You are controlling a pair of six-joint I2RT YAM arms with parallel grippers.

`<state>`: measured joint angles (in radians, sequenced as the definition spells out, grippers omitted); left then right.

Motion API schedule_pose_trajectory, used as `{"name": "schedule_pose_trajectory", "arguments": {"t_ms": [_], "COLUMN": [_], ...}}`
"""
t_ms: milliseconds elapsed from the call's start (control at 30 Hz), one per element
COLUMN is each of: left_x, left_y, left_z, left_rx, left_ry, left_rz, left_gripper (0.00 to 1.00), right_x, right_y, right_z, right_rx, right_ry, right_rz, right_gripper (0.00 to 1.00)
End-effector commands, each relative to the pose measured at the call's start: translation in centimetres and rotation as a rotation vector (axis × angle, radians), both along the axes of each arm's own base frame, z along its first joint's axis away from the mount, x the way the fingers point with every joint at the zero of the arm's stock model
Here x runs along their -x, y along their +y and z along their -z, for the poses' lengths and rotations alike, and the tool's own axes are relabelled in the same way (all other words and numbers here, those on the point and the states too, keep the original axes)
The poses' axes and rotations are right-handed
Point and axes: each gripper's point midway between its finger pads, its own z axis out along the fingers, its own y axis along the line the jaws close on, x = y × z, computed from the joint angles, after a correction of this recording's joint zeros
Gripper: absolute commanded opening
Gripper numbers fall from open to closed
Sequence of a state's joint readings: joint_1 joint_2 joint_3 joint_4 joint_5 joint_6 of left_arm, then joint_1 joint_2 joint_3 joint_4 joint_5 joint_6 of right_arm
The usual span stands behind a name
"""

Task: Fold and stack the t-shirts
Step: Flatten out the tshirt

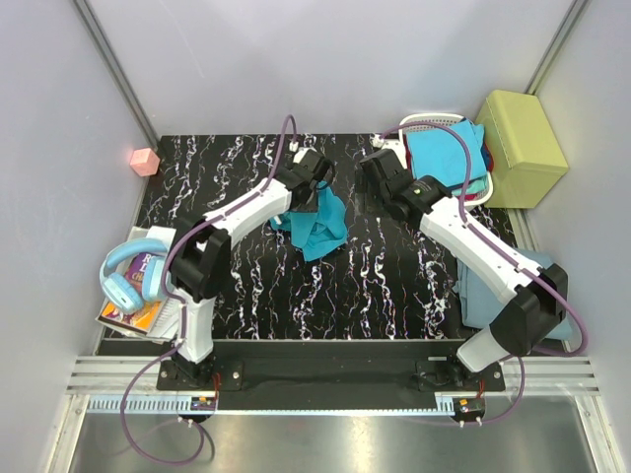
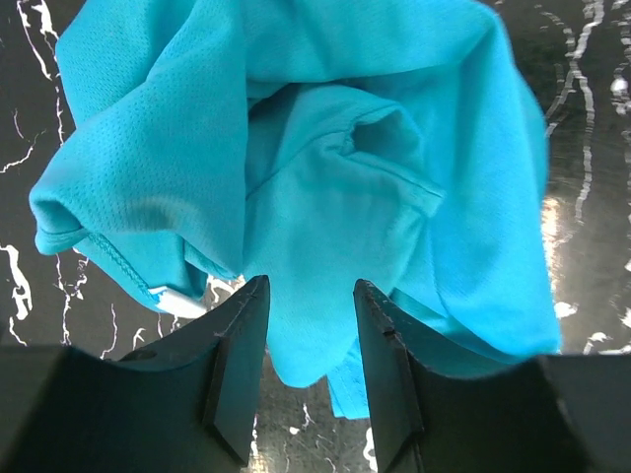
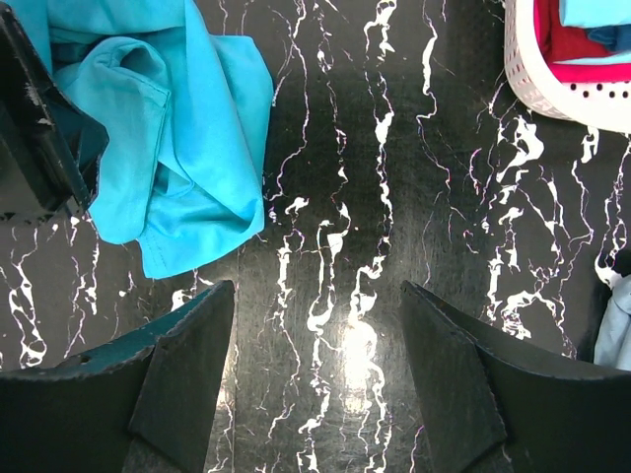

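A teal t-shirt (image 1: 320,232) lies crumpled on the black marbled table (image 1: 394,286), left of centre. It fills the left wrist view (image 2: 296,148) and shows at the upper left of the right wrist view (image 3: 177,148). My left gripper (image 1: 317,189) sits right over its far edge, jaws apart, with a lobe of cloth showing in the gap (image 2: 311,286). My right gripper (image 1: 373,182) is wide open and empty above bare table (image 3: 315,291), to the right of the shirt. A dusty grey-blue shirt (image 1: 483,291) lies at the table's right edge.
A white slatted basket (image 1: 424,120) at the back right holds a bright blue shirt (image 1: 444,153) over a red one (image 3: 582,44). A yellow-green padded box (image 1: 521,133) stands beside it. Blue headphones (image 1: 123,276) on a book and a pink cube (image 1: 145,161) are off the left side.
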<state>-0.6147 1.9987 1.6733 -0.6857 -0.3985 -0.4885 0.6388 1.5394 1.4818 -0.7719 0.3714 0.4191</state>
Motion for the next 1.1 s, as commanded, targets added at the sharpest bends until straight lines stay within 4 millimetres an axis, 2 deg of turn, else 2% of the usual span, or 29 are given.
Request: {"name": "schedule_pose_trajectory", "arguments": {"t_ms": [0,200,433,800,900,1067], "left_x": [-1.8,-1.9,-1.6,-1.2,-1.4,-1.4], "left_y": [0.6,1.5,1.9,3.2,3.4,3.4], "left_z": [-2.0,-3.0,-3.2,-6.2,-5.3,-2.5], "left_rx": [0.023,0.026,0.020,0.010,0.002,-0.004], "left_ry": [-0.071,-0.090,-0.092,-0.150,-0.130,-0.064], "left_rz": [-0.050,-0.067,-0.072,-0.096,-0.095,-0.089], "left_gripper": [0.45,0.45,0.45,0.46,0.46,0.45], "right_x": [0.0,0.0,-0.2,-0.3,-0.4,-0.5], "right_y": [-0.1,0.0,0.3,0.6,0.8,0.7], "right_z": [-1.9,-1.7,-1.5,-1.0,-0.9,-1.1], "right_rx": [-0.040,-0.044,-0.048,-0.048,-0.051,-0.045], "right_ry": [-0.055,-0.052,-0.044,-0.036,-0.033,-0.037], "right_rz": [-0.001,-0.002,-0.005,-0.008,-0.008,-0.005], "right_gripper": [0.75,0.76,0.76,0.75,0.75,0.75]}}
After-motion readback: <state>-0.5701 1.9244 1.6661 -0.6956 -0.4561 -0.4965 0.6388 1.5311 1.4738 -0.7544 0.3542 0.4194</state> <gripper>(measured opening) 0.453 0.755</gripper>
